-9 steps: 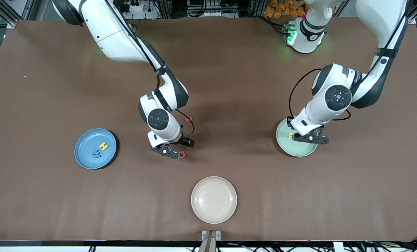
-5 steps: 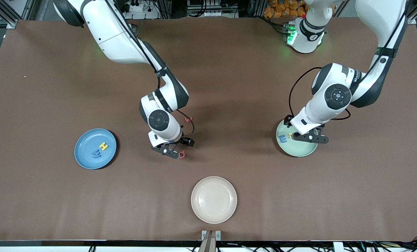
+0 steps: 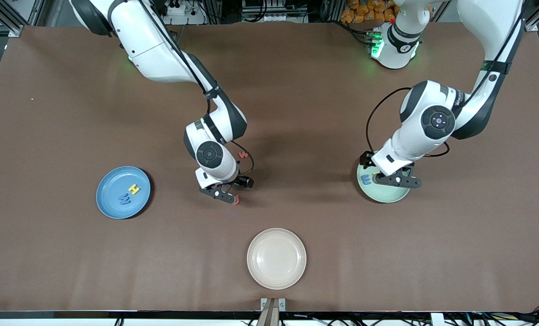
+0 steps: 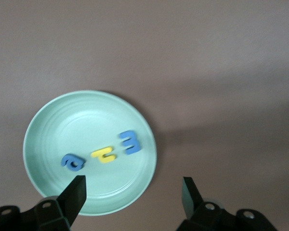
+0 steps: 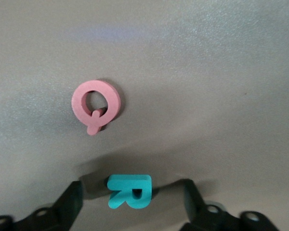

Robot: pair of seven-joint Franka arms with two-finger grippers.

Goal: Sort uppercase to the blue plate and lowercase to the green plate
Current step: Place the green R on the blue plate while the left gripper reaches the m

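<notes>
- Three round plates on the brown table: a mid-blue plate (image 3: 123, 192) toward the right arm's end, a pale mint-green plate (image 3: 389, 194) toward the left arm's end, and a cream-white plate (image 3: 276, 258) nearest the front camera.
- Two letters on the blue plate: blue foam W (image 3: 125, 198) and yellow foam H (image 3: 134, 189).
- Three on the green plate: blue foam a (image 4: 72, 162), yellow foam u-or-n (image 4: 104, 155), blue foam E (image 4: 131, 142).
- Left gripper (image 4: 133, 192) hangs over the green plate's edge, fingers spread, nothing between them; in the front view it hides the a.
- Right gripper (image 5: 134, 198) sits low, fingers apart either side of the teal-green foam R (image 5: 129, 191), not touching it.
- Pinkish-red foam Q (image 5: 96, 104) lies on the table just beside the R, mostly hidden in the front view.
- Small pinkish-red foam w (image 3: 243, 155) peeks out beside the right arm.
</notes>
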